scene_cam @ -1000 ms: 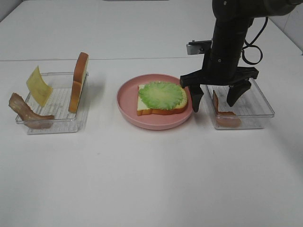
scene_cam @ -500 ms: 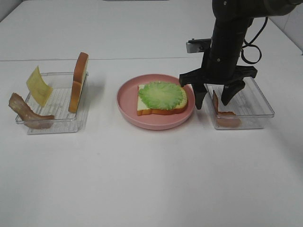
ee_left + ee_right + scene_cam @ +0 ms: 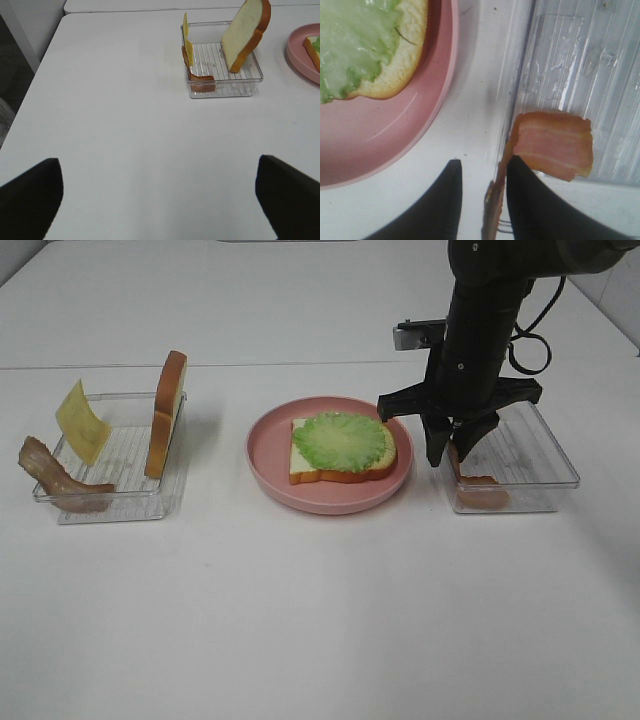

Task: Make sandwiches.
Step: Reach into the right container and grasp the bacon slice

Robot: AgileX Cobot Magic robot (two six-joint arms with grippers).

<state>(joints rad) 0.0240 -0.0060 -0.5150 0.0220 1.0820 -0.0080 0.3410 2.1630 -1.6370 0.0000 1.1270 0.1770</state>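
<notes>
A white bread slice (image 3: 312, 470) topped with a ruffled green lettuce leaf (image 3: 343, 440) lies on the pink plate (image 3: 268, 468). My right gripper (image 3: 450, 457) hangs over the near-left corner of the right clear tray (image 3: 548, 455). Its jaws are narrowed around the raised end of a bacon strip (image 3: 481, 491). In the right wrist view one of the fingers (image 3: 525, 200) touches the bacon (image 3: 555, 145), while a gap shows at the other. The left gripper (image 3: 157, 159) is open and empty over bare table, well short of the left tray (image 3: 225, 86).
The left tray (image 3: 120, 502) holds an upright bread slice (image 3: 167, 412), a yellow cheese square (image 3: 80, 420) and a bacon strip (image 3: 60, 480) draped over its wall. The table's far edge runs behind both trays.
The right gripper's jaws have narrowed from wide apart to close around the bacon's raised end. Nothing else moved.
</notes>
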